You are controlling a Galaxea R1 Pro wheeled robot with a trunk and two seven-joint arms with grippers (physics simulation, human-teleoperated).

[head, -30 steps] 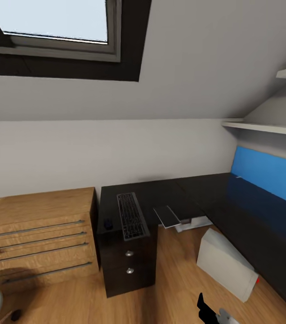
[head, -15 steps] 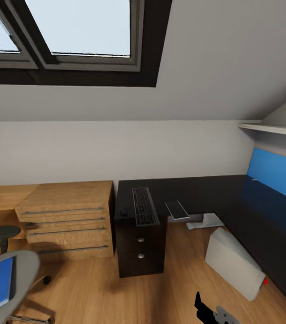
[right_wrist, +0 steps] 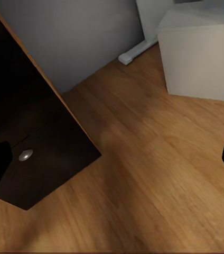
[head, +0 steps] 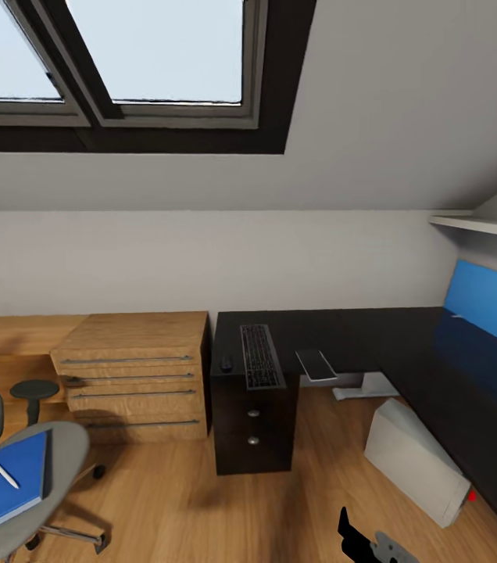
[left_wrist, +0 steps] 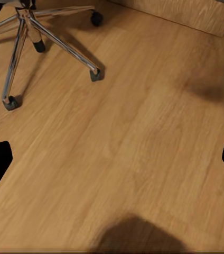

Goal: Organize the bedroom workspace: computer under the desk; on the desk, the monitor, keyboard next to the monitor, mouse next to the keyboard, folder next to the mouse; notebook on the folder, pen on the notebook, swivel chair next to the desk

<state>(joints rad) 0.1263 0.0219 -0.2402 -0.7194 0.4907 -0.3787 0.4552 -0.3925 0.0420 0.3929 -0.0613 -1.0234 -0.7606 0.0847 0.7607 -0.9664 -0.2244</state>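
Right gripper (head: pixel 370 543) hangs low; folder (head: pixel 6 481) (pen (head: pixel 5 475) atop) on swivel chair (head: pixel 41 469).

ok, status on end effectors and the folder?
Both end effectors open, empty, over bare floor. Folder on the swivel chair seat, pen on top. Keyboard and mouse on the desk.

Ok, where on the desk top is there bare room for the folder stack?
The desk top is bare from the flat dark item across the corner and along the blue back panel. It is crowded at the left end, where the mouse and keyboard lie side by side.
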